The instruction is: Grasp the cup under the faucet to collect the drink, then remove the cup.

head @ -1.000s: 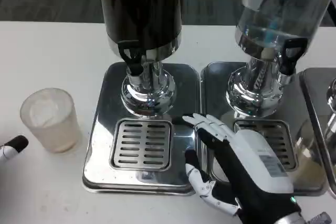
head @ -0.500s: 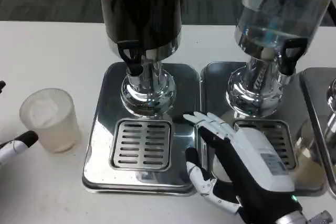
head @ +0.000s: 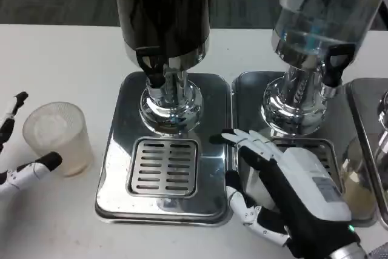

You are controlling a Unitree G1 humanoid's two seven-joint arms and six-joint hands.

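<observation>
I am reaching my left hand (head: 24, 150) toward the cup (head: 57, 137), which is standing on the white table (head: 66, 53) by my spread fingers: one fingertip is showing off to its left, another lying just at its near lower wall. The hand is open and holding nothing. The cup is sitting well off to the left of the dark dispenser (head: 162, 10), not under its faucet (head: 153, 68), beside the drip tray (head: 163, 165).

My right hand (head: 291, 195) is resting open, fingers apart, over the seam between the two metal bases, holding nothing.

To do this grasp well, I judge I should be closing evenly around the cup's middle. The thin frosted plastic looks likely to flex or tip, so I am wanting a gentle, centred squeeze before lifting.
</observation>
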